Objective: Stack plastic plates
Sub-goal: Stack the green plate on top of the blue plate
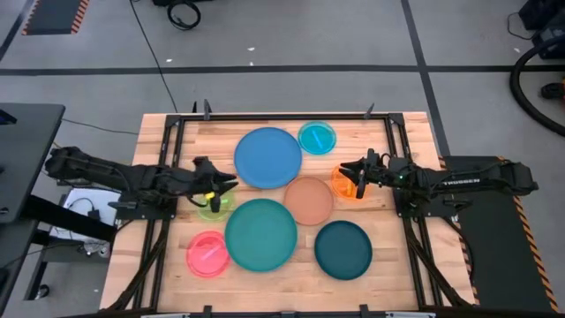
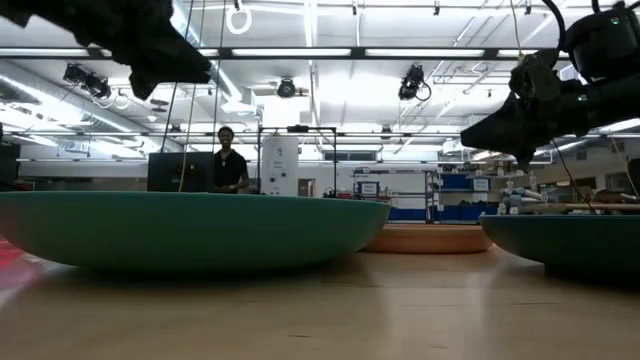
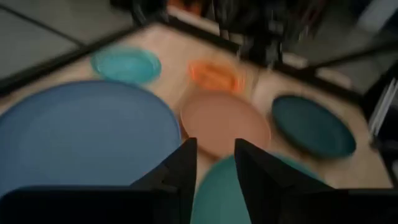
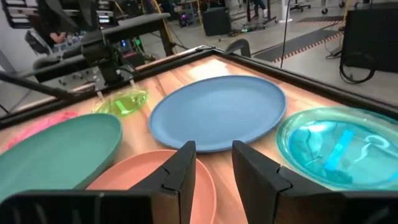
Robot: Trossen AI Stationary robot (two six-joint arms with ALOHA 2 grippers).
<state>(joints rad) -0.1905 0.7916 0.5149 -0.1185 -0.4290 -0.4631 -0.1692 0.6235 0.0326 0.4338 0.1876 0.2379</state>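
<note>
While both arms hover over the table with nothing held, the scene reads outward from each pincer:

Left gripper (image 1: 228, 183): fingers (image 3: 180, 177) a narrow gap apart, empty, above the lime green plate (image 1: 214, 204), just off the blue plate's 8 o'clock edge.

Right gripper (image 1: 347, 166): fingers (image 4: 179, 171) a narrow gap apart, empty, above the orange plate (image 1: 346, 184), which its arm partly hides.

Blue plate (image 1: 267, 157): largest at table centre-back; cyan plate (image 1: 316, 137) touches or nearly touches its 2 o'clock rim.

Tan-brown plate (image 1: 308, 200): at the blue plate's 5 o'clock, rims close; orange plate overlaps or touches its 2 o'clock edge, cannot tell which.

Teal plate (image 1: 260, 234): at 6 o'clock of the blue plate, rim against the tan-brown one.

Dark teal plate (image 1: 343, 249): at 4 o'clock of the teal plate, a bare strip between.

Pink plate (image 1: 207, 253): beside the teal plate's 8 o'clock rim.

Open room: bare wood of the table (image 1: 397, 274) along the front corners and the left side.
</note>
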